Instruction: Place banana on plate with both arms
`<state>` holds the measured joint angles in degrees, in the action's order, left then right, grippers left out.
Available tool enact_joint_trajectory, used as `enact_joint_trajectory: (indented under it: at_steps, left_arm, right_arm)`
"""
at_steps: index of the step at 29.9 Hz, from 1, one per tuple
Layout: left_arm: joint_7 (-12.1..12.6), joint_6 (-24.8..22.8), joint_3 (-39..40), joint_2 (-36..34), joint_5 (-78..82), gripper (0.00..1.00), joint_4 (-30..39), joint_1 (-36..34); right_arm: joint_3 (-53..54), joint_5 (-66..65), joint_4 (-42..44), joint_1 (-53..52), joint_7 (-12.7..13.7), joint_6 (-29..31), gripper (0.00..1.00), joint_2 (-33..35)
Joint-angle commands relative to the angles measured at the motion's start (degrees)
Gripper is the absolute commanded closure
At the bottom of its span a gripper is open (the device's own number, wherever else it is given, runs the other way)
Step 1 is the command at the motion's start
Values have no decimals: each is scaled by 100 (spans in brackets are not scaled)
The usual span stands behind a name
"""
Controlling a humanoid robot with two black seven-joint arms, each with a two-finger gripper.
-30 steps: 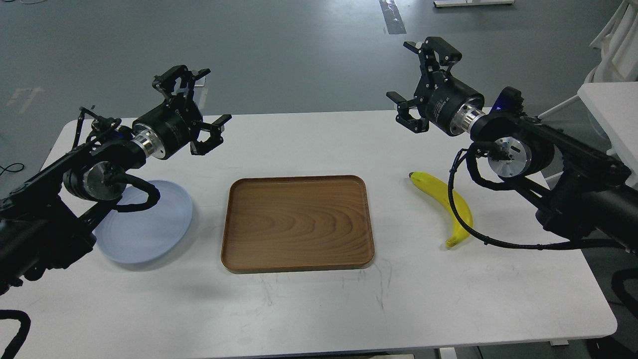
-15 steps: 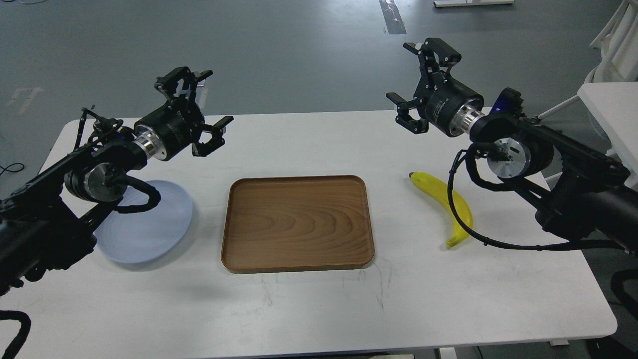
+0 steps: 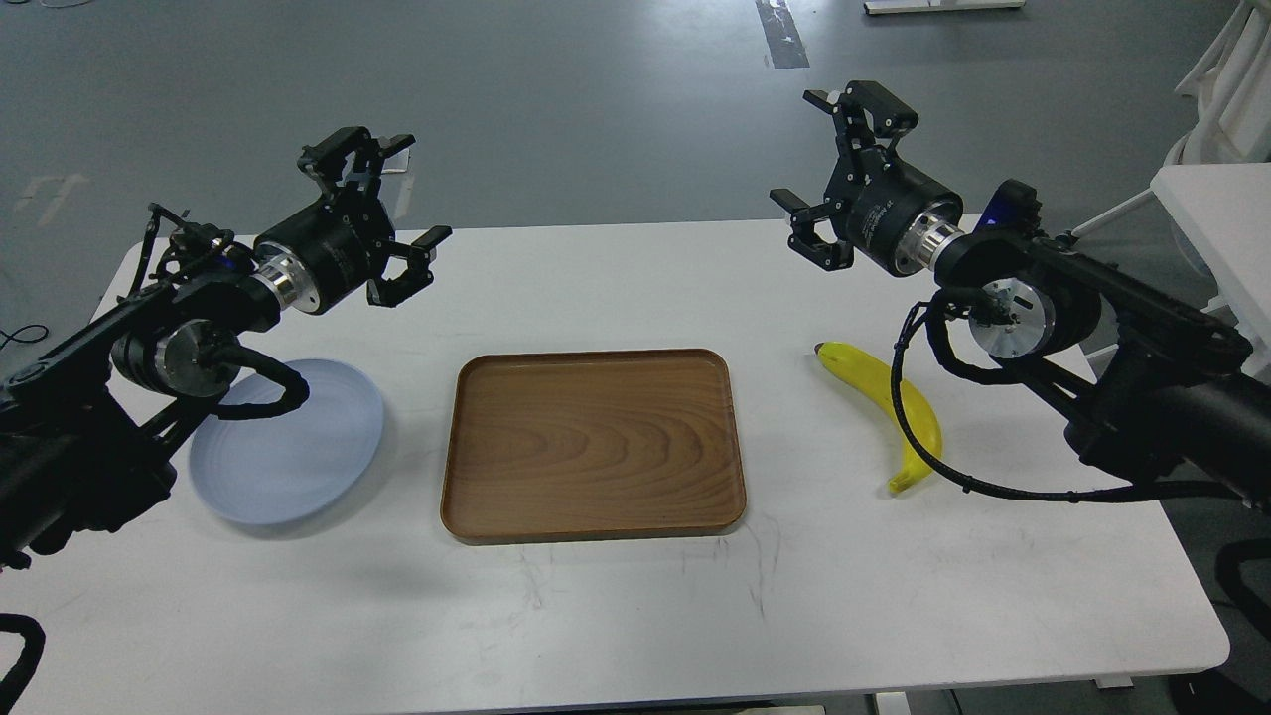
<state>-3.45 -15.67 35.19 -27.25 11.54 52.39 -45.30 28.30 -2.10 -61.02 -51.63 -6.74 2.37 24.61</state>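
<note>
The yellow banana (image 3: 887,409) lies on the white table at the right, dark stem tip toward the tray; a black cable of my right arm crosses over it. The pale blue-grey plate (image 3: 288,444) lies at the left, partly hidden by my left arm. My left gripper (image 3: 382,214) is open and empty, held above the table's far left, beyond the plate. My right gripper (image 3: 824,159) is open and empty, held high above the table's far right, beyond the banana.
A rectangular brown wooden tray (image 3: 593,443) lies in the middle of the table (image 3: 635,616) between plate and banana. Another white table (image 3: 1216,214) and white frames stand at the far right. Grey floor lies beyond the table's far edge.
My left arm has shifted a little to the left, uncovering slightly more of the plate. The right gripper has barely moved. Banana, plate and tray lie as before.
</note>
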Motion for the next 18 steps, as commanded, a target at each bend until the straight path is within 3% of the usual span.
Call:
enact_joint_trajectory:
  at_steps: [1, 7, 11, 18]
  left_arm:
    - [-24, 124, 14, -43, 1108, 2, 17, -49]
    - [-472, 975, -12, -534, 3779, 2, 639, -50]
    - [-507, 1294, -99, -1253, 5198, 2, 1377, 56]
    - [-507, 1443, -872, -2143, 5700, 2, 1652, 65]
  right_arm:
    - [0, -1, 3, 12, -11, -8, 0, 0]
    - [0, -1, 3, 39, -29, -17, 0, 26]
    - [9, -1, 3, 30, -29, -26, 0, 53]
    - [9, -1, 3, 30, -29, -26, 0, 62]
